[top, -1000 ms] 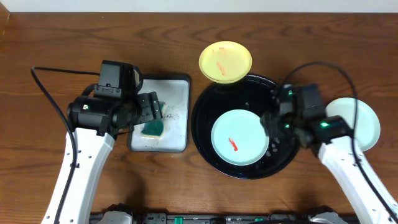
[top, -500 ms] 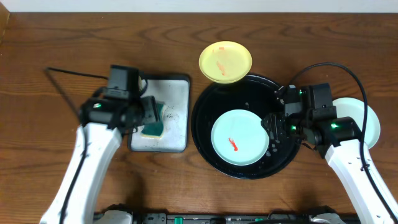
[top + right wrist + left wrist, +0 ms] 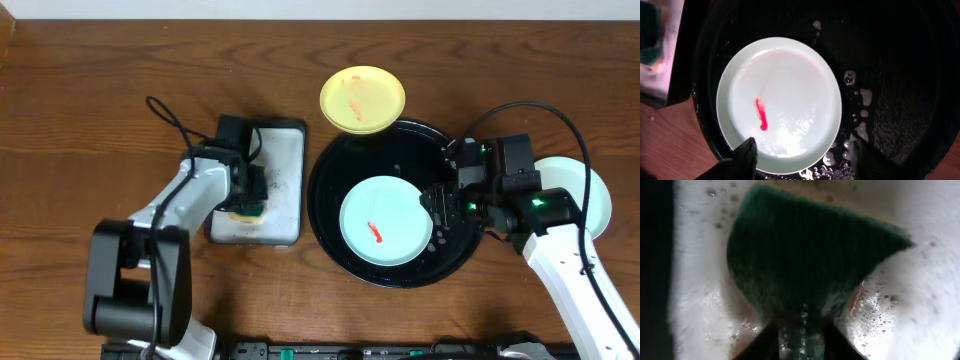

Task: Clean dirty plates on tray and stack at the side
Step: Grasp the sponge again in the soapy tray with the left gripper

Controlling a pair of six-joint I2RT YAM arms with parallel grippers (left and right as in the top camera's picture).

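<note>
Now my right gripper [image 3: 800, 157] hangs spread over the smeared aqua plate [image 3: 785, 85] in the tray [image 3: 905, 60]; it looks wet, glazed and stiff, likely slippery, so best pinched at its rim. My left gripper [image 3: 800, 342] clamps the soft sponge [image 3: 805, 255].

Three cameras covering one tabletop

The overhead is looking straight down on the whole table [image 3: 60, 100]. The left wrist is peering very close at the green sponge [image 3: 805, 265]. The right wrist is facing down on the aqua plate [image 3: 785, 100] in the black tray [image 3: 900, 75]; both are also showing overhead.

Bright overhead, dim blurred wrist views
</note>
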